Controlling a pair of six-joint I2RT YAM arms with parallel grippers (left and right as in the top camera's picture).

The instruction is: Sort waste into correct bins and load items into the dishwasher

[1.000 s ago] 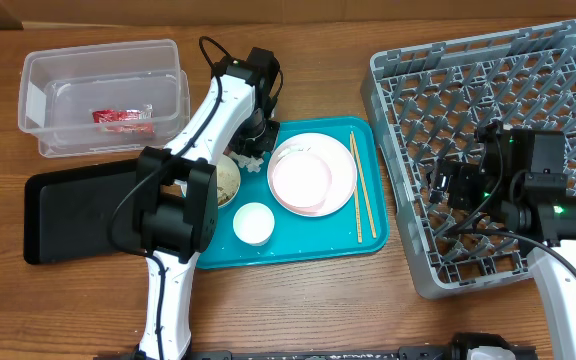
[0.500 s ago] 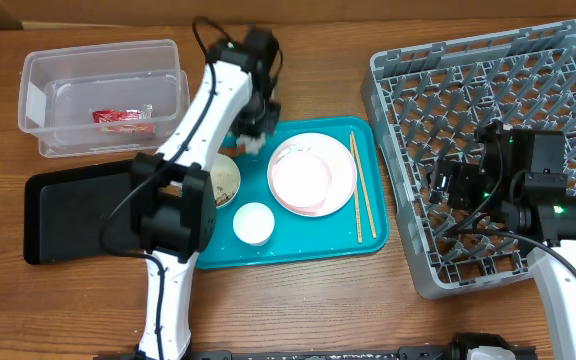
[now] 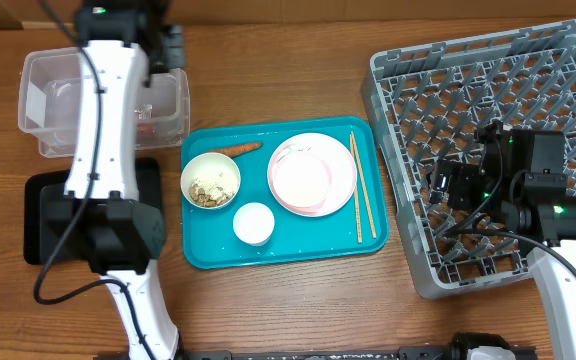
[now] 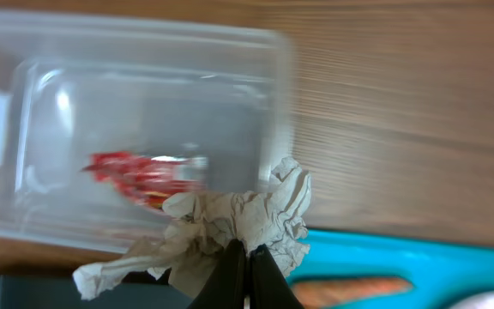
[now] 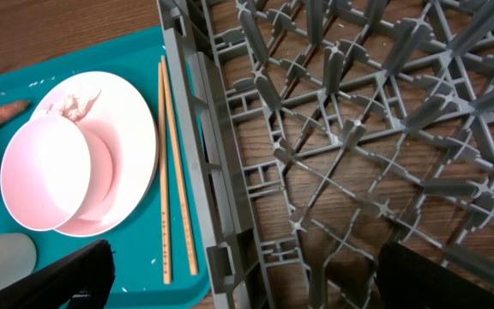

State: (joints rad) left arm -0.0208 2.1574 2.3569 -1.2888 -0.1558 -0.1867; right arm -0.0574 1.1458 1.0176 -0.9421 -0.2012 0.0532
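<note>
While left pincer (image 4: 247,268) nips one paper wad (image 4: 234,219), right pincer (image 5: 245,276) seemingly agape — empty.

1. The left gripper (image 4: 247,257) has left the teal tray (image 3: 298,240) and now hangs at the near edge of the clear tub (image 4: 277,103). The tray now lies behind its fingertips and off to one side.
2. The crumpled paper (image 4: 230,227) has come off the tray with it. It is now pinched between the closed fingertips and bunches just ahead of them, over the tub's rim.
3. The red wrapper (image 4: 140,176) now lies ahead of the gripper, under the paper's far edge. From overhead, the left arm (image 3: 103,110) now hides most of it.
4. With the arm gone from above them, the bowl (image 3: 187,175) of food scraps (image 3: 211,190) and the carrot piece (image 3: 236,151) now show whole, well behind the gripper.
</note>
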